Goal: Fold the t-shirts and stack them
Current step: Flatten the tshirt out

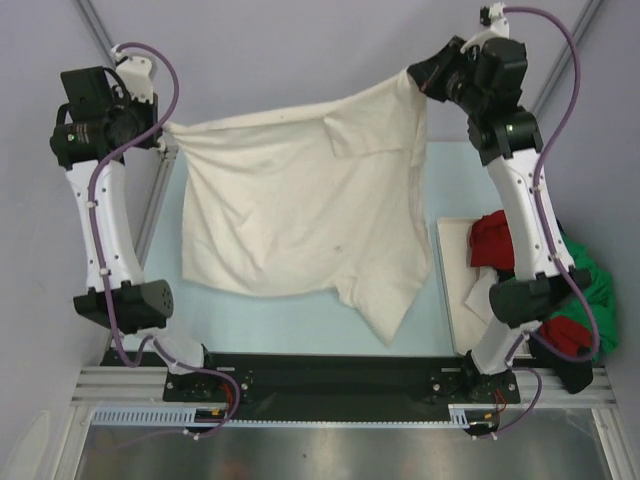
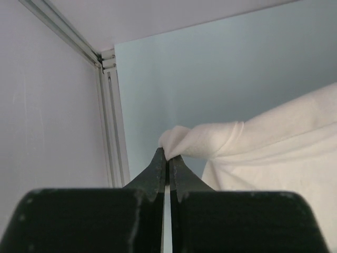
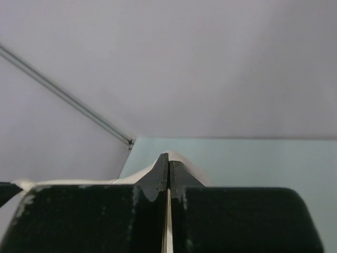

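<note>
Holds cream t-shirt (image 1: 300, 210) pinched by clamped left gripper (image 1: 166, 130) and right gripper (image 1: 415, 78), stretched parallel to far edge of table (image 1: 300, 325).

Left arm (image 1: 105, 225), right arm (image 1: 527, 215): white links, black joints, purple cables (image 1: 176, 88) clipped alongside. Tool fingers (image 2: 154, 176) black, tapered, edges scuffed pale.

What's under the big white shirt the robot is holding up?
Pale blue table shows around the cream shirt. Whatever lies directly beneath it is hidden by the cloth.
</note>
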